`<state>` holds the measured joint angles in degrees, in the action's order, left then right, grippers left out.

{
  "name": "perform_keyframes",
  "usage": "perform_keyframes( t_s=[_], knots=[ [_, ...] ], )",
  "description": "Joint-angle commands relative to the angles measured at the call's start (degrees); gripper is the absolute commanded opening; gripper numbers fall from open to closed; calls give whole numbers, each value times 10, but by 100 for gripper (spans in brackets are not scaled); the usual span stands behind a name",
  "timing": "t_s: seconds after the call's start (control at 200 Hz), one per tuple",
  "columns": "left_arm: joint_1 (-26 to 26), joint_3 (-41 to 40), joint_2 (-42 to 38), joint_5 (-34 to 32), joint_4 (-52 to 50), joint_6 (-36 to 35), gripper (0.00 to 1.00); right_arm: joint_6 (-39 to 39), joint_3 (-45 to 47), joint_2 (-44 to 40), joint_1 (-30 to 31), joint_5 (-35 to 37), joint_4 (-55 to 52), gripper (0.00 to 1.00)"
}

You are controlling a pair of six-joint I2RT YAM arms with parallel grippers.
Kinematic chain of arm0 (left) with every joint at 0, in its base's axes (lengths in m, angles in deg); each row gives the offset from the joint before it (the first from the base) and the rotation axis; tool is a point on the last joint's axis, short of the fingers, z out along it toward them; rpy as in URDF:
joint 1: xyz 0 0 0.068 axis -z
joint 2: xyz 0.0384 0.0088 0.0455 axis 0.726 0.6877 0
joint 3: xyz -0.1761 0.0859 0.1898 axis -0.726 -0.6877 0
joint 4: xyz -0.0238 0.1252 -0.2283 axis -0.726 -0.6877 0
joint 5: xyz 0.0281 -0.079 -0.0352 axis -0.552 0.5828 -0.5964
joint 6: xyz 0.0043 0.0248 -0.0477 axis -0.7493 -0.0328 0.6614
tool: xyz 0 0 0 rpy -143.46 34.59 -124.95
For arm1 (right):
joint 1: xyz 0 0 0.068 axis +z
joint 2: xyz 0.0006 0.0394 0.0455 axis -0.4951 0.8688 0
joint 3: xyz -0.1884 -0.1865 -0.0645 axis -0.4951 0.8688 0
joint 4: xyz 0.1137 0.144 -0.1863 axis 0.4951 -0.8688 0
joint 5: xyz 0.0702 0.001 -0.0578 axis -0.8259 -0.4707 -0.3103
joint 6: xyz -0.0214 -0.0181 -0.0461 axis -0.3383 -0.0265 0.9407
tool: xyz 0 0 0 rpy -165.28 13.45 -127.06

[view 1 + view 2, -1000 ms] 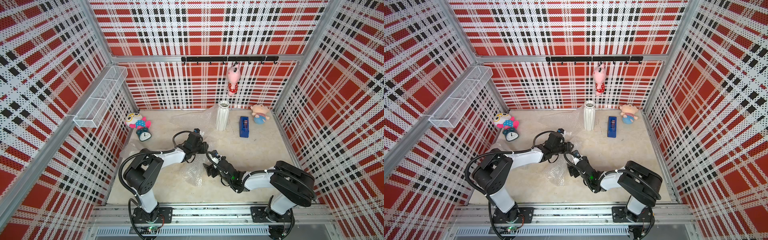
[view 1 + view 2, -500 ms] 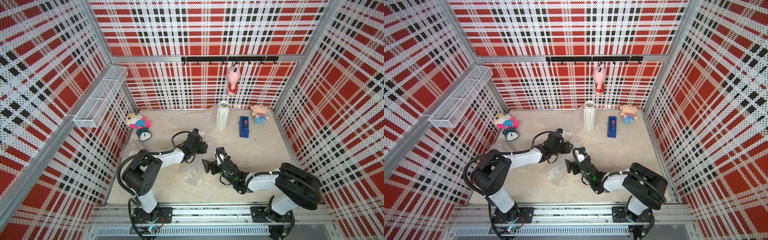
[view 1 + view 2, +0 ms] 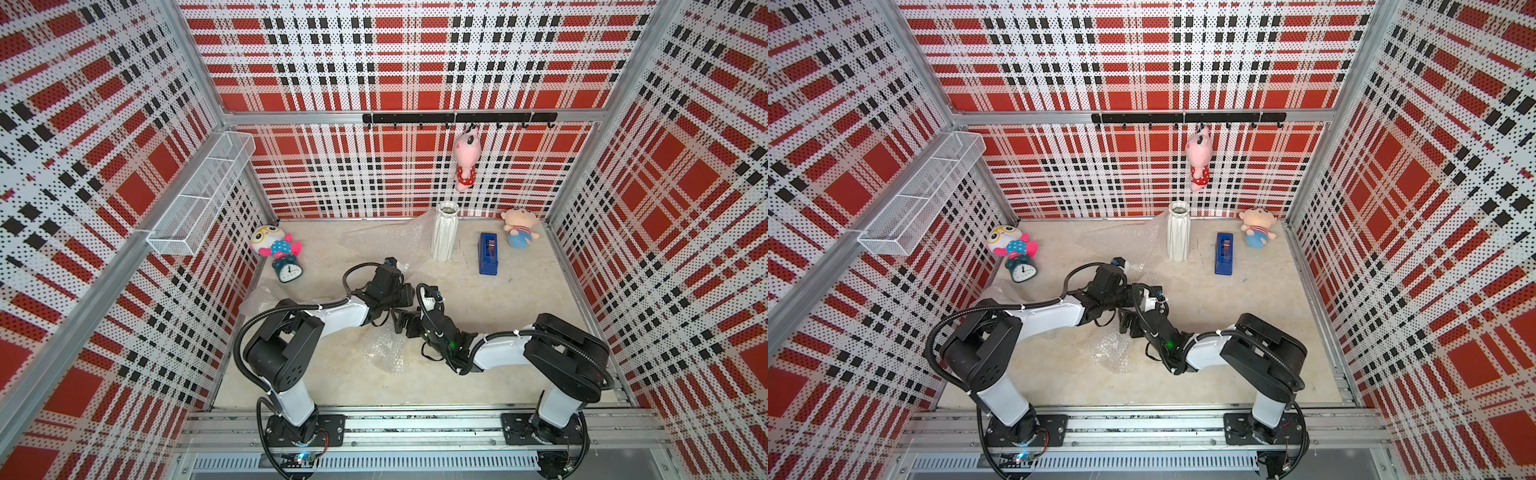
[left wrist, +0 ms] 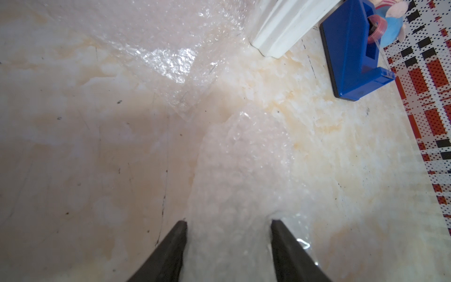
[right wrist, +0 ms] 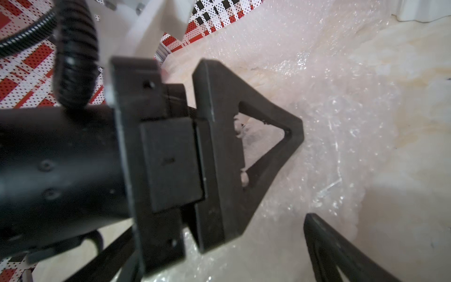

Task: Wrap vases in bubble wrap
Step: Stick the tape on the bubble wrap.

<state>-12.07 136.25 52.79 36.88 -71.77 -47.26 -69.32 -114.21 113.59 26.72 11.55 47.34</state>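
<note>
The ribbed white ceramic vase (image 3: 444, 230) stands upright at far centre. A clear, pimpled bubble wrap sheet (image 3: 380, 239) lies against its left side, and a blue tape dispenser (image 3: 488, 253) sits to its right. Mid-table, the left gripper (image 4: 228, 223) clasps a crinkly bubble wrap bundle (image 4: 244, 168) between tapered black fingers, half spread. Just nearer, the right gripper (image 3: 405, 323) gapes wide.
</note>
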Motion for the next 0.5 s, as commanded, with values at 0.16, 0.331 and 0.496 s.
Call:
perform_keyframes(
  t_s=[0.16, 0.331, 0.496],
  knots=[
    [-2, -10, -9, -8, -25, -2, 57, 9, 28, -7, -2, -32, 35, 95],
    [-4, -12, -11, -8, -26, -4, 57, 18, 57, -45, -20, -97, 80, 100],
    [-4, -11, -12, -8, -27, -5, 57, 2, 66, -50, -23, -62, 53, 100]
  ],
)
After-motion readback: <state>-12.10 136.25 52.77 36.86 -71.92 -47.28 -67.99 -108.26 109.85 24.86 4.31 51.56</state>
